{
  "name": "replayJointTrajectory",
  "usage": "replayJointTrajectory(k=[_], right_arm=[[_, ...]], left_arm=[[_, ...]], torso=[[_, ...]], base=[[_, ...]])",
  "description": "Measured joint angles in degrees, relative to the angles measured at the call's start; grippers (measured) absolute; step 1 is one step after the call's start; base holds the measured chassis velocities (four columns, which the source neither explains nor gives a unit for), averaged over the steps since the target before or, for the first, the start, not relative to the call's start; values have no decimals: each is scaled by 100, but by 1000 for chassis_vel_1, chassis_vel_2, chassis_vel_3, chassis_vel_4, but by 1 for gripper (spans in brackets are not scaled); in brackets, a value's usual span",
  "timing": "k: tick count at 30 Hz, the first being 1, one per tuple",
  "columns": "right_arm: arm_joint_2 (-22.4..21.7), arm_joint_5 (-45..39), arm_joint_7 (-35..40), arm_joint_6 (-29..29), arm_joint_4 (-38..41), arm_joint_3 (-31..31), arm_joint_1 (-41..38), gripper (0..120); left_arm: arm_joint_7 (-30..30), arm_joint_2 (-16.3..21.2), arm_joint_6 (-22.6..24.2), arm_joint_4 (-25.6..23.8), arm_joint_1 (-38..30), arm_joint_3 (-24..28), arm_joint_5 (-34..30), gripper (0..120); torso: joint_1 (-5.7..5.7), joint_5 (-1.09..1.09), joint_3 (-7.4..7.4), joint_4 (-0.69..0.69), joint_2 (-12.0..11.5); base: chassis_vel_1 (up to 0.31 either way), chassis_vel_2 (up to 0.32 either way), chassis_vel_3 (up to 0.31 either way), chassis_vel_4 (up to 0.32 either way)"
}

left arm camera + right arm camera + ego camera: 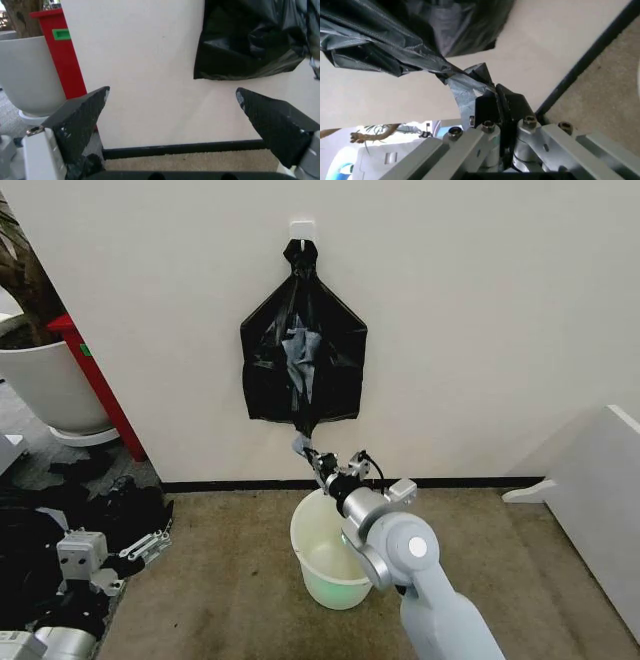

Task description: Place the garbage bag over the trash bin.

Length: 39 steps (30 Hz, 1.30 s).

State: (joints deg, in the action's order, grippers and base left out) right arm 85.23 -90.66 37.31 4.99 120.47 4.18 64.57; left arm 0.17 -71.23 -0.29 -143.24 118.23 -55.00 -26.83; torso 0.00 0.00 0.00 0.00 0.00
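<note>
A bundle of bags (303,365) hangs above the trash bin (318,565); right gripper (322,464) jaws pinch the garbage bag (300,444), left gripper (172,103) jaws spread wide, empty.

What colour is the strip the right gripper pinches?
Greyish plastic strip, pulled from the black bag bundle; clearest in right wrist view.
</note>
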Motion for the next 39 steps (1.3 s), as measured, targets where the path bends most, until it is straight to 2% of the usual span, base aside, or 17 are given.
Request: replayJointTrajectory(k=[12,27,39], right_arm=[[65,186,-115,12,119,11,411,0],[12,-69,55,20,353,138,-324,0],[48,139,-114,200,166,186,393,0]], left_arm=[[16,1,-12,0,-9,-2,0,100],[20,-2,-31,0,24,-26,2,100],[42,51,-28,0,14,-17,-4,100]], torso=[[0,0,0,0,0],[0,0,0,0,0],[0,0,0,0,0]], base=[[0,0,0,0],[0,0,0,0],[0,0,0,0]])
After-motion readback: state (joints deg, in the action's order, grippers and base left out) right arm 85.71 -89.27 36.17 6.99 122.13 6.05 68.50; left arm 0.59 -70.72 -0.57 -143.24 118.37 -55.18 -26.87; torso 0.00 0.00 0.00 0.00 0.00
